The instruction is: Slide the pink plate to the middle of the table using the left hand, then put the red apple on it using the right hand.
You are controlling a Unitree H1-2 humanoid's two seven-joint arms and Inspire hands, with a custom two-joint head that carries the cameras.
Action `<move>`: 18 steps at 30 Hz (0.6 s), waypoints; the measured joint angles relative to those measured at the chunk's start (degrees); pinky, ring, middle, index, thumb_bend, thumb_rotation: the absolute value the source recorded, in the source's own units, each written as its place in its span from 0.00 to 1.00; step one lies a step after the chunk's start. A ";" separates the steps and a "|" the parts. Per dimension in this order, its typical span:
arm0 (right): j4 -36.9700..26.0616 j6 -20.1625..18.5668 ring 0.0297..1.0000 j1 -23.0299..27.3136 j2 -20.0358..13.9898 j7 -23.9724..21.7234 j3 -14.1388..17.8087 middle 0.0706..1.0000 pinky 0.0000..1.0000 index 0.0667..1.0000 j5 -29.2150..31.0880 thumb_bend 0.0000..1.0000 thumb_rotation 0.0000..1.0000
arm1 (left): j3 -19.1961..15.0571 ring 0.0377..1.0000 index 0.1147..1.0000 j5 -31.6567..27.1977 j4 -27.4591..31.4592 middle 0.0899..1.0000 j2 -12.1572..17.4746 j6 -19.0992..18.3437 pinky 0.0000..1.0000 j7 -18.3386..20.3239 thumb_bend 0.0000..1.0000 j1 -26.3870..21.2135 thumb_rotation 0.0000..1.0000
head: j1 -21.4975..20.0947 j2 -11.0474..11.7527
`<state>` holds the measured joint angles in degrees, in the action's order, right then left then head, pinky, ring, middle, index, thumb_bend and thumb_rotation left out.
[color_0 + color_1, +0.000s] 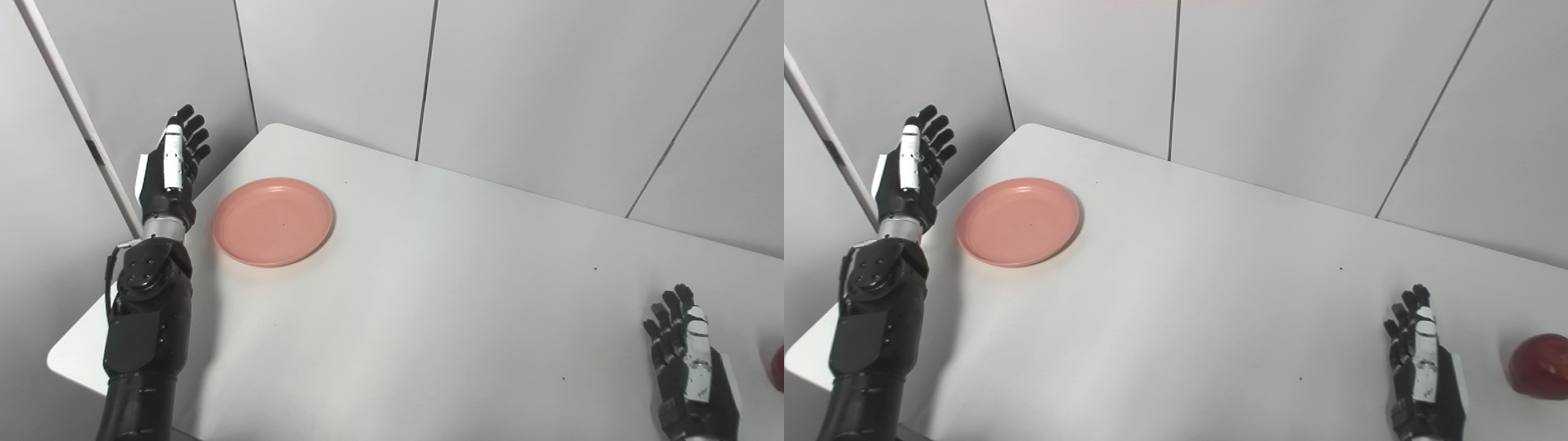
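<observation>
Two head-camera views of one tabletop scene. The pink plate (272,221) is lying flat near the far left corner of the white table (429,294); it is round and shallow, with a low raised rim and a smooth salmon-pink surface, and it is holding nothing. A faint shadow is falling along its right edge.

The red apple (1539,366) is sitting on the table near the right edge, well apart from the plate; it is dark red with a glossy skin and a paler patch toward the top. In the left eye view only a sliver of it is showing at the picture's right margin.

The left hand (171,168) is hanging upright beside the table's left edge, just left of the plate and not touching it. Its fingers (195,131) are extending straight and slightly spread, and it is grasping nothing.

The right hand (1421,367) is resting low over the table near the bottom right, just left of the apple and apart from it. Its fingers are likewise extending and parted, with nothing between them.

Pale grey wall panels (527,86) are standing behind the table.
</observation>
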<state>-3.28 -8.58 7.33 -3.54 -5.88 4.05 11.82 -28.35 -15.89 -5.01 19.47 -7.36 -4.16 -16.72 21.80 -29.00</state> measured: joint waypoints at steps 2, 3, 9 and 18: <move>0.00 0.00 1.00 0.00 -0.02 -0.01 0.00 1.00 1.00 1.00 0.00 0.17 1.00 | 0.36 0.89 0.84 -0.02 -0.05 0.88 -0.01 0.01 0.89 0.02 0.34 0.44 1.00 | 0.00 0.00; 0.00 0.00 1.00 0.00 -0.06 -0.02 -0.01 1.00 1.00 1.00 -0.01 0.17 1.00 | 0.49 0.89 0.84 -0.05 -0.13 0.88 -0.07 0.01 0.89 0.04 0.34 0.62 1.00 | 0.00 0.00; -0.20 -0.02 1.00 -0.04 -0.16 0.22 -0.04 1.00 1.00 1.00 -0.20 0.18 1.00 | 0.91 0.88 0.84 -0.08 -2.17 0.87 -0.66 0.42 0.89 0.03 0.33 0.70 1.00 | 0.09 0.09; -1.24 -0.06 1.00 -0.13 -0.15 0.41 -0.02 1.00 1.00 1.00 -0.15 0.17 1.00 | 1.63 0.90 0.86 -0.09 -4.11 0.89 -0.74 1.96 0.92 0.14 0.34 1.21 1.00 | 0.18 0.00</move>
<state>-4.52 -8.64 7.20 -3.69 -5.46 4.03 11.67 -26.72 -15.98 -9.12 18.73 -5.40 -4.02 -15.51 21.97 -29.00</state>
